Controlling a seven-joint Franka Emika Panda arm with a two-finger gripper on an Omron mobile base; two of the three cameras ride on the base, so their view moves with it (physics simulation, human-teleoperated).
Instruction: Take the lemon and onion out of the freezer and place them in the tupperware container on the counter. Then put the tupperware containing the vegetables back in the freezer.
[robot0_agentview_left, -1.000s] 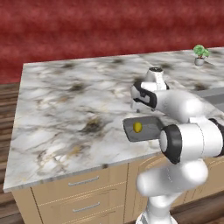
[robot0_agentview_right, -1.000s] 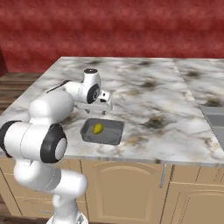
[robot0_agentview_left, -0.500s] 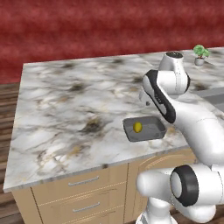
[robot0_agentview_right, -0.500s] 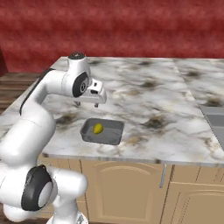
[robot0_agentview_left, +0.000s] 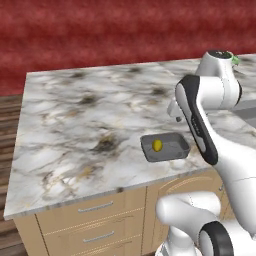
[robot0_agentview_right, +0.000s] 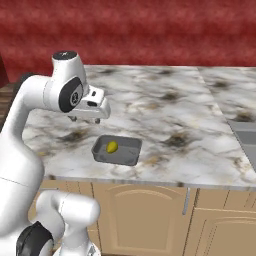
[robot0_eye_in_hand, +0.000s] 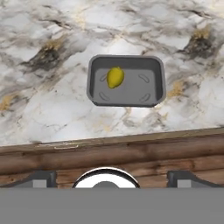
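Lemon: the small yellow oval lemon (robot0_eye_in_hand: 115, 77) lies inside the shallow dark grey rectangular tupperware container (robot0_eye_in_hand: 126, 99), toward one end of it, loose and not held.
Container: it sits on the grey-white veined marble counter (robot0_agentview_left: 80, 125), close to the front edge, above the light wooden drawers (robot0_agentview_left: 95, 220).
Change: half a second ago the white arm was bent lower by the container; now it has risen and the hand looks down on the tray from above.
Gripper: the two-finger gripper (robot0_agentview_right: 86, 119) hangs above and in front of the container, its jaws spread wide apart and holding nothing.
Meaning: the first item looks delivered, so that part of the task seems finished.
Onion: not in the tray; it must be fetched from the freezer next, in my judgement.
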